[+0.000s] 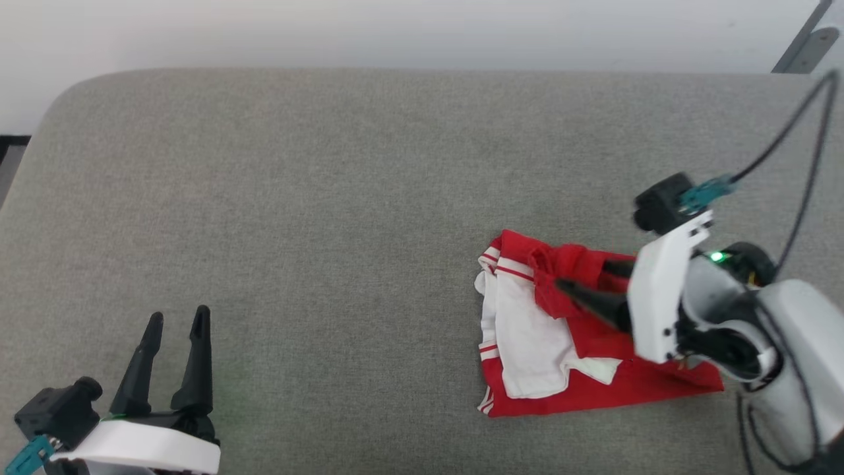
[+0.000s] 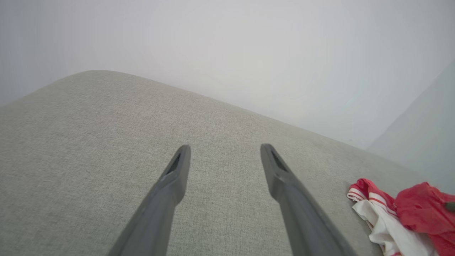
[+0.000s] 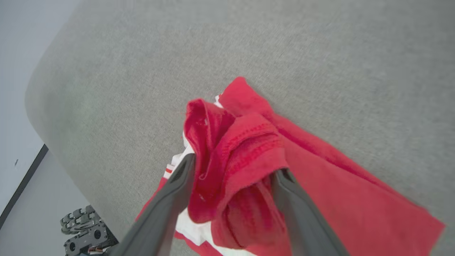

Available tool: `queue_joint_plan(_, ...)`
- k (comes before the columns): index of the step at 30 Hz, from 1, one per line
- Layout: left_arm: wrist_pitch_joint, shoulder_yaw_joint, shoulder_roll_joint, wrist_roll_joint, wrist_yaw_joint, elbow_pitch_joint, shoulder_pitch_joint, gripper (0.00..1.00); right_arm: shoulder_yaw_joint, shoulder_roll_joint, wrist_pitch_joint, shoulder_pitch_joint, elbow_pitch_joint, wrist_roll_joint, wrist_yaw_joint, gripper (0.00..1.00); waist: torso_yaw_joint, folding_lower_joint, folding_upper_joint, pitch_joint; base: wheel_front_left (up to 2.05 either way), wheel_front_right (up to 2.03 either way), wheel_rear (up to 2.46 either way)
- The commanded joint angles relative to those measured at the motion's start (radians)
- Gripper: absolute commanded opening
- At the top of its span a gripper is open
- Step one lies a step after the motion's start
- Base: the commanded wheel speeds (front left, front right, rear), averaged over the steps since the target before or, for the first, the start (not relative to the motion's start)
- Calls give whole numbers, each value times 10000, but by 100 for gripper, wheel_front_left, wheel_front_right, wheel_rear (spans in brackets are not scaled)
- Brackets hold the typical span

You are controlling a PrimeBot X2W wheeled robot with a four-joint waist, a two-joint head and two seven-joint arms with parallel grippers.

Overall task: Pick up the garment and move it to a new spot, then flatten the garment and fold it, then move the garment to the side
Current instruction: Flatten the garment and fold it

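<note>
Getting bright, soft, even light, throwing only faint shadows. Smearing slightly along the black cable (image 1: 768,152). Catching a faint green glow on the grey cushion (image 1: 237,396).

bright red across the body of the garment (image 1: 593,394), with white sleeves and paired thin white stripes on red at the sleeve seams and neckline; red stitched rows along a bunched hem. light grey, finely flecked weave on the padded surface (image 1: 330,198). matt dark grey on the fingers of the left gripper (image 1: 179,314) and the right gripper (image 1: 581,275), white on the casings behind them. teal on a connector (image 1: 709,191), green on a small lit lamp (image 1: 717,256). off-white on the wall (image 1: 395,33).
</note>
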Motion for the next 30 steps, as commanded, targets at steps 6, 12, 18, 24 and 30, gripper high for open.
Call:
queue_joint_plan(6,-50,145,135,-130,-28,7,392,100,-777,-628,-1093,514,-474,40,-2,100,-383,0,0,-461,0,0,0)
queue_joint_plan(12,-50,214,291,-115,-28,-28,630,100,-1698,-861,-2772,1385,-634,-272,-2,100,-769,0,0,-856,0,0,0)
queue_joint_plan(18,-50,317,376,-16,-28,-44,864,100,-2067,-1030,-4399,2057,-501,-736,-4,100,-1111,0,0,-1133,0,0,0)
queue_joint_plan(24,-50,450,357,94,-28,-70,1083,100,-2322,-1000,-6667,2698,28,-1380,-4,100,-1444,0,0,-1410,0,0,0)
queue_joint_plan(30,-50,728,207,388,-28,-99,1243,100,-2251,-899,-8679,2880,838,-2293,-4,100,-1683,0,0,-1551,0,0,0)
